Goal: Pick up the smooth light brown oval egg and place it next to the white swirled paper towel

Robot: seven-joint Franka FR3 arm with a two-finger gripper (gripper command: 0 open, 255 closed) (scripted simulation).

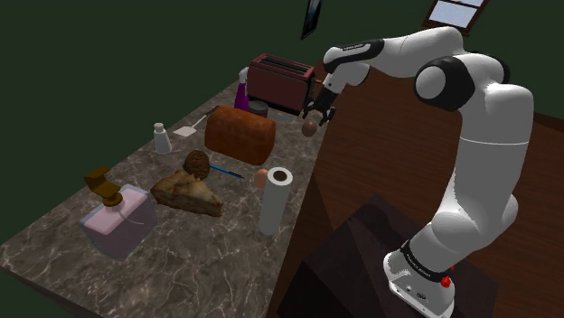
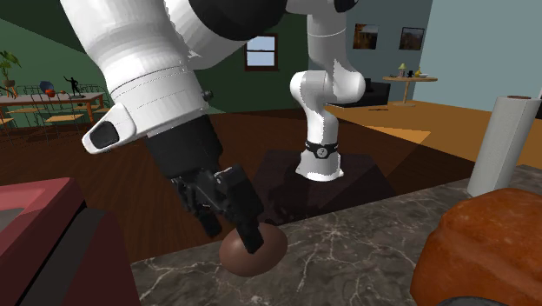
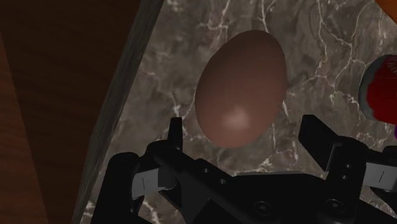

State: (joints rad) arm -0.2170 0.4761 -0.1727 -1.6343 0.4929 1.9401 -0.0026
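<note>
A red-brown wooden floor (image 1: 361,172) and dark green walls lay round a long table (image 1: 208,262) of dark marble with pale veins. The white arm (image 1: 479,117) arched from its stand over the table's far end, near its edge. The shoulder view took in the whole spread: a dark red toaster (image 1: 280,81) at the back, a rounded brown bread loaf (image 1: 239,134) before it, and an upright white paper towel roll (image 1: 275,203) near the table's edge, well apart from the gripper (image 1: 314,116). In the second exterior view the loaf (image 2: 486,252) was cut off by the frame and the roll (image 2: 504,143) stood far behind it. There the egg (image 2: 254,248) sat on the marble right at the table's edge, with one black finger crossing its front and hiding part of it. In the shoulder view the egg (image 1: 310,128) was a small brown spot just under the gripper, and its contact with the table was hard to judge. The wrist view gave it best: a smooth, glossy brown oval (image 3: 240,89) lay on the marble close to the edge, and the fingers (image 3: 175,130) stood wide apart on either side of it, with a gap showing at each side, so nothing was clasped. A rounded red and blue thing (image 3: 382,89) beside the egg was cut off by the frame and could not be identified.
</note>
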